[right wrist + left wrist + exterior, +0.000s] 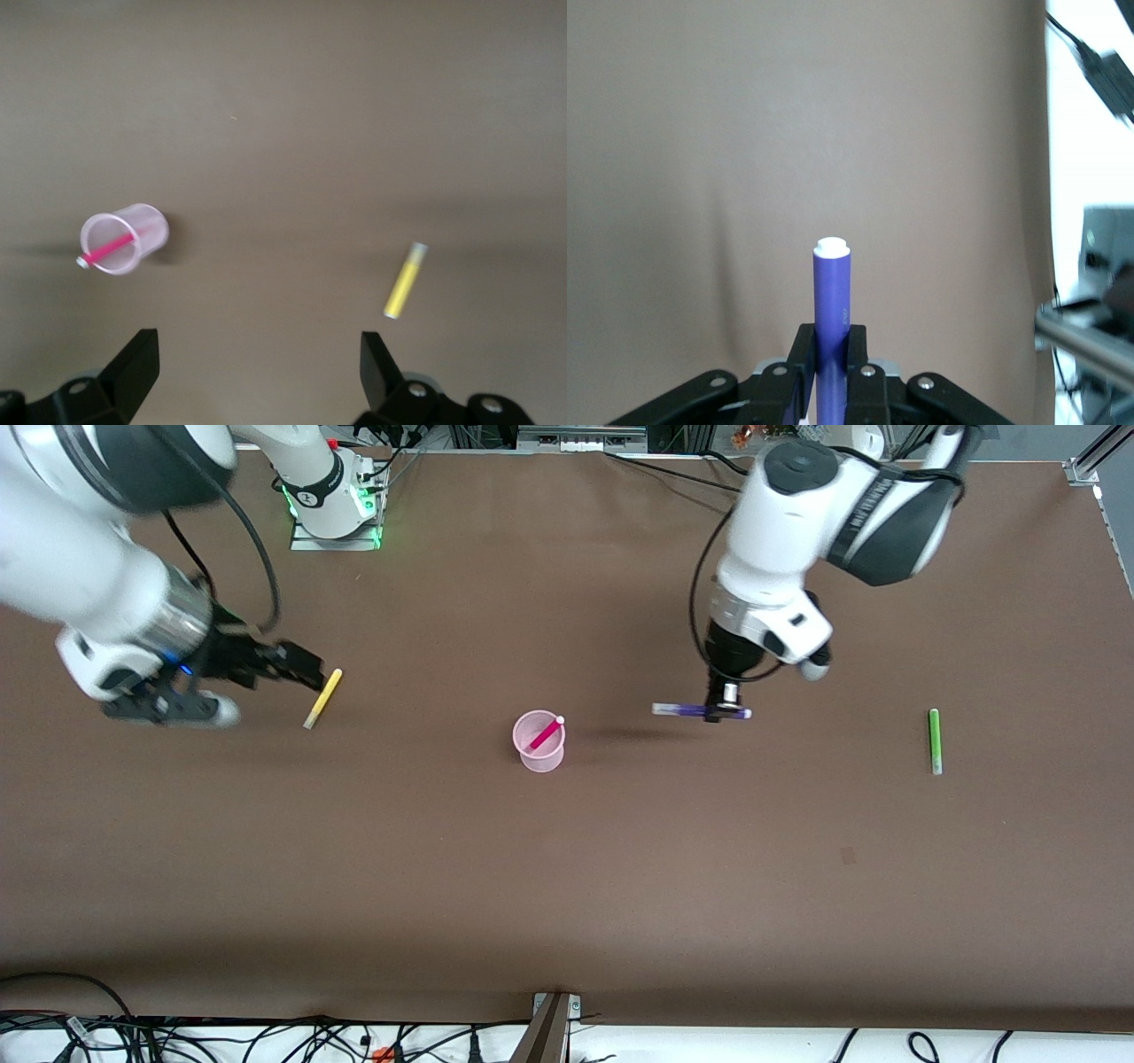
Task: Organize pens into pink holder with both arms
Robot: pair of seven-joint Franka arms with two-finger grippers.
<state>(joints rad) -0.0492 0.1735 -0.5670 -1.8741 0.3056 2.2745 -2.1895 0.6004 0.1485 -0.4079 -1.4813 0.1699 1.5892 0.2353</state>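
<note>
The pink holder stands mid-table with the magenta-pink pen leaning inside; both also show in the right wrist view, the holder and the pen. My left gripper is shut on the dark purple pen, holding it level above the table between the holder and the green pen; the wrist view shows the pen clamped between the fingers. My right gripper is open above the table beside the yellow pen, which also shows in the right wrist view. The bright green pen lies toward the left arm's end.
The brown table bears only these things. Cables and a metal bracket run along its edge nearest the front camera. The right arm's base stands at the table's edge farthest from the front camera.
</note>
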